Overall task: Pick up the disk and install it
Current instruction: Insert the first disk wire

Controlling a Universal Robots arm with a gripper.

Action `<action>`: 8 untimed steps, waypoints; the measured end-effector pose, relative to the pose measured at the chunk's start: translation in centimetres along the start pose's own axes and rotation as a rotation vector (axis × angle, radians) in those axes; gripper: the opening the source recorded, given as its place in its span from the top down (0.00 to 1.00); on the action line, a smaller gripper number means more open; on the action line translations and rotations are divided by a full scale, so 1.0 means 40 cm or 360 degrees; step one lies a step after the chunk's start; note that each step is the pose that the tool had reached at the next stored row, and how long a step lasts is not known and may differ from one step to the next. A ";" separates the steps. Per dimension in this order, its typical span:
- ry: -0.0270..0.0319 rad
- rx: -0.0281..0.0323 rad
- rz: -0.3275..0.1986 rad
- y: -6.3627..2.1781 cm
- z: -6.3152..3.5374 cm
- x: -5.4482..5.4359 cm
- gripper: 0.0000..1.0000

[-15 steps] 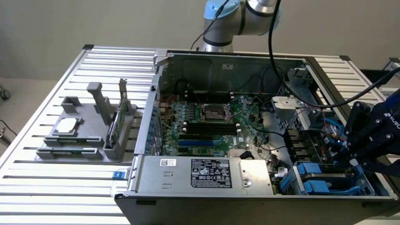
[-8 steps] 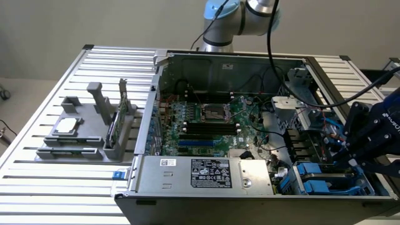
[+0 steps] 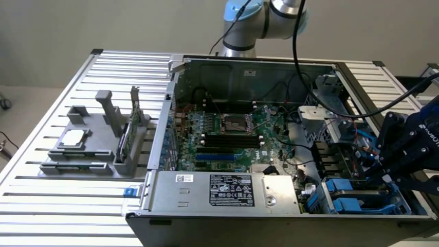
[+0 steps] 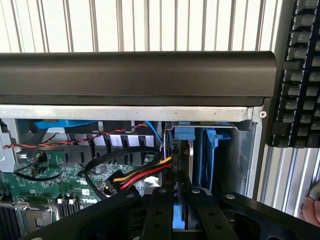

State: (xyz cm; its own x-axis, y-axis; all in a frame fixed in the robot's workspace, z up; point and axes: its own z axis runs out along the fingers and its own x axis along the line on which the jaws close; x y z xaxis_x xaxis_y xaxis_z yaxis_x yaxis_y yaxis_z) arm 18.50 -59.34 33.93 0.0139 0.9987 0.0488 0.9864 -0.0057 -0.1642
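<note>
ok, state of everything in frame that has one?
computer case: side open, insides exposed
disk: on edge inside the case, gripped
end effector: closed on the disk's blue frame
chip: lying flat in the grey holder
green card: standing on edge in the grey holder

The end effector [image 3: 388,177] sits in the computer case [image 3: 247,67] at the exterior view's right.
</note>
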 end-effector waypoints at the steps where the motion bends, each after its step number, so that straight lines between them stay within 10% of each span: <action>1: -0.00008 -0.00013 -0.0004 0.000 0.000 0.000 0.84; 8: -0.00051 -0.00102 -0.0028 0.000 0.002 0.001 0.84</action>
State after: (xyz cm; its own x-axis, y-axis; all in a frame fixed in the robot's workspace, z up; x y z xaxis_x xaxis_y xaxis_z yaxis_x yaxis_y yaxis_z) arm 18.47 -59.30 33.86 -0.0042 0.9988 0.0485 0.9875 0.0118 -0.1570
